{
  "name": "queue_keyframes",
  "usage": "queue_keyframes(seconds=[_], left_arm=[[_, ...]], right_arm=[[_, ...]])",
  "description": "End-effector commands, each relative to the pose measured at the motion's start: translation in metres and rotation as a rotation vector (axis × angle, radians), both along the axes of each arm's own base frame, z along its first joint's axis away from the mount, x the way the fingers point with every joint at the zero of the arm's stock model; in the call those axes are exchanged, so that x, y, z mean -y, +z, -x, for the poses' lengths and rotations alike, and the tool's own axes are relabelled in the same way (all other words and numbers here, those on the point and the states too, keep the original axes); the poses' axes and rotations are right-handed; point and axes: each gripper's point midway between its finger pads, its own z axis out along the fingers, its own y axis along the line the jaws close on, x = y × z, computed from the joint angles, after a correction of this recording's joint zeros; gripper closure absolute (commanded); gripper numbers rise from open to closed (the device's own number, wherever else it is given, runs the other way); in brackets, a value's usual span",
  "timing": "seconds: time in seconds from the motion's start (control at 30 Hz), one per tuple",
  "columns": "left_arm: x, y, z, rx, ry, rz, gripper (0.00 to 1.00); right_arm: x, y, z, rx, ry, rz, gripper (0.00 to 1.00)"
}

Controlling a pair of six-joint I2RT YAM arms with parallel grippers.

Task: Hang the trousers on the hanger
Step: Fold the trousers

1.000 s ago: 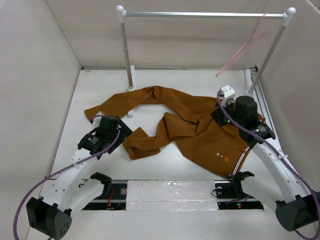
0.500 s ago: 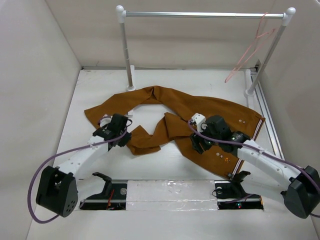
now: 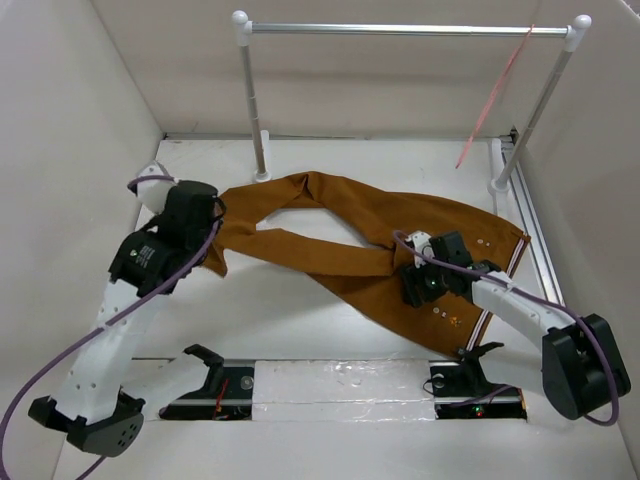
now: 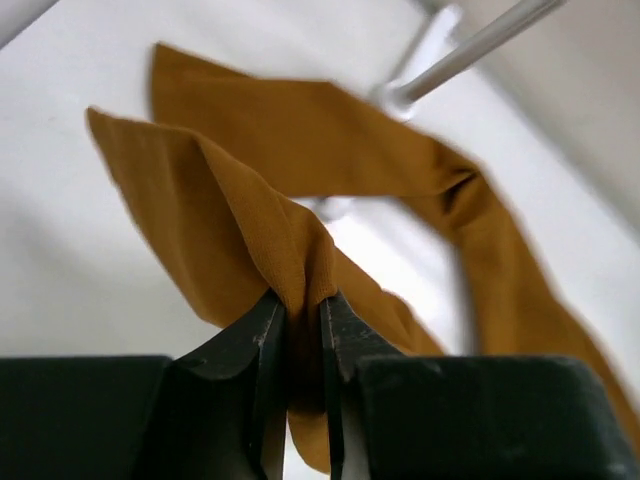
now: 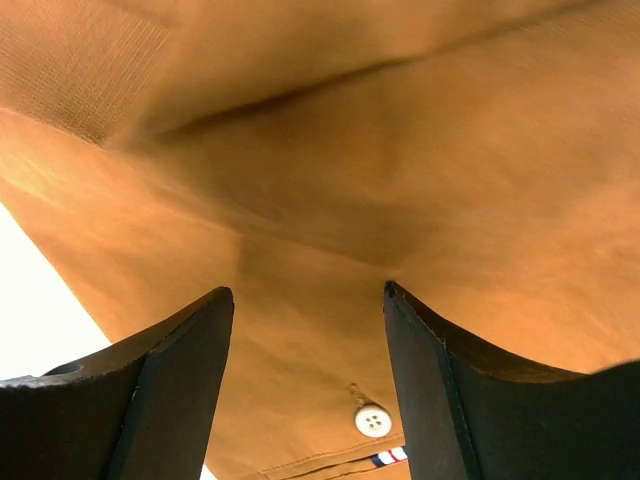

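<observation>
Rust-brown trousers [image 3: 370, 245]: we see them stretched over the white table [image 3: 300, 320], from the left gripper across to past the right one; the waistband end lies just outboard of the right gripper, the leg ends run to the left gripper.
Left gripper [image 4: 303, 300]: its jaws are pinched almost together on a fold of trouser leg; the cloth rises in a ridge ahead of the fingertips and hangs off the table there; from above the wrist hides the fingers, so we read the grip only in the wrist view.
Right gripper [image 5: 308, 295]: jaws set apart with nothing between them; the cloth fills the view right ahead; whether the tips touch it we cannot tell.
Button [image 5: 372, 420]: small and light, beside the right finger; a bit of striped lining [image 5: 385, 458] is cut off by the picture's lower edge.
Hanger [image 3: 492, 98]: pink wire, hanging well beyond the right gripper at the rail's right end; it is turned edge-on, so we make out only a thin slanted line and cannot trace its hook.
Rail [image 3: 400, 30]: silver, beyond both grippers; one post [image 4: 470, 45] is blurred past the held cloth.
</observation>
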Motion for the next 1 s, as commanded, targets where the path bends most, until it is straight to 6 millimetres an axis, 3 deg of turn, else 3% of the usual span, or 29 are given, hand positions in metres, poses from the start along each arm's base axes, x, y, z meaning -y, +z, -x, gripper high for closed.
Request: queue_keyframes(seconds=[0.0, 0.07, 0.13, 0.27, 0.3, 0.4, 0.47, 0.53, 0.57, 0.6, 0.63, 0.7, 0.73, 0.77, 0.8, 0.83, 0.97], left_arm=[[-0.021, -0.084, 0.036, -0.324, 0.002, -0.186, 0.90], [-0.027, -0.096, 0.053, -0.283, 0.059, -0.100, 0.92], [-0.041, -0.095, 0.063, -0.243, 0.127, -0.035, 0.93], [-0.094, -0.058, 0.088, -0.082, 0.306, -0.062, 1.00], [-0.099, -0.042, 0.088, -0.041, 0.332, -0.061, 1.00], [-0.106, -0.027, 0.081, -0.025, 0.370, -0.097, 0.97], [-0.110, -0.025, 0.069, -0.040, 0.397, -0.144, 1.00], [-0.104, -0.009, 0.049, 0.008, 0.350, -0.156, 1.00], [-0.101, -0.013, 0.040, -0.020, 0.339, -0.166, 0.99], [-0.099, -0.018, 0.038, -0.045, 0.334, -0.165, 0.97], [-0.098, -0.028, 0.039, -0.082, 0.345, -0.159, 0.94], [-0.100, -0.058, 0.045, -0.166, 0.380, -0.167, 0.74], [-0.101, -0.072, 0.052, -0.179, 0.401, -0.158, 0.53], [-0.102, -0.072, 0.051, -0.141, 0.408, -0.146, 0.40], [-0.103, -0.072, 0.051, -0.140, 0.410, -0.148, 0.40], [-0.105, -0.067, 0.049, -0.122, 0.402, -0.172, 0.32], [-0.111, -0.040, 0.011, -0.056, 0.447, -0.201, 0.25]], right_arm=[[-0.002, 0.005, -0.006, 0.020, -0.015, -0.063, 0.32], [0.004, 0.015, -0.009, 0.045, -0.043, -0.082, 0.33], [0.013, 0.026, -0.008, 0.049, -0.071, -0.093, 0.33], [0.020, 0.068, -0.009, 0.141, -0.090, -0.112, 0.32], [0.023, 0.078, -0.007, 0.157, -0.094, -0.108, 0.32], [0.030, 0.092, -0.011, 0.198, -0.125, -0.100, 0.34], [0.025, 0.103, -0.015, 0.237, -0.099, -0.127, 0.59], [0.018, 0.109, -0.020, 0.253, -0.060, -0.153, 0.82], [0.017, 0.109, -0.021, 0.249, -0.048, -0.142, 0.83], [0.018, 0.106, -0.016, 0.220, -0.037, -0.119, 0.83], [0.022, 0.107, -0.018, 0.221, -0.045, -0.094, 0.75], [0.029, 0.113, -0.023, 0.235, -0.066, -0.056, 0.57], [0.030, 0.123, -0.026, 0.266, -0.078, -0.054, 0.40], [0.029, 0.135, -0.033, 0.303, -0.087, -0.067, 0.33], [0.029, 0.135, -0.033, 0.304, -0.087, -0.067, 0.30], [0.029, 0.139, -0.034, 0.313, -0.090, -0.071, 0.29], [0.027, 0.148, -0.041, 0.322, -0.087, -0.075, 0.29]])
